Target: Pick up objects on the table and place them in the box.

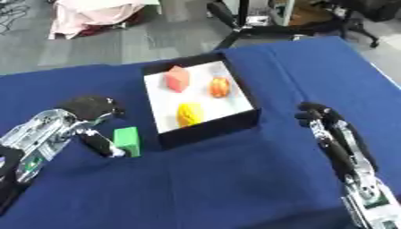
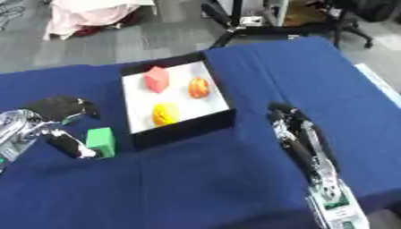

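A green block (image 1: 127,141) is touched by the left hand (image 1: 87,117), fingers spread around it; the right hand (image 1: 333,132) is held open, empty.

left hand (image 1: 92,117) fingers spread; right hand (image 1: 322,120) relaxed, idle.

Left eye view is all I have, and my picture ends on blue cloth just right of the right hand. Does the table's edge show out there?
Observer: Yes. The right eye view follows the right edge of the table down to about level with the right hand, and a pale strip runs along that edge.
Operator: And nearer me, beside that forearm?
Observer: In the bottom right corner the blue cloth seems to end and grey floor shows, close beside the forearm.
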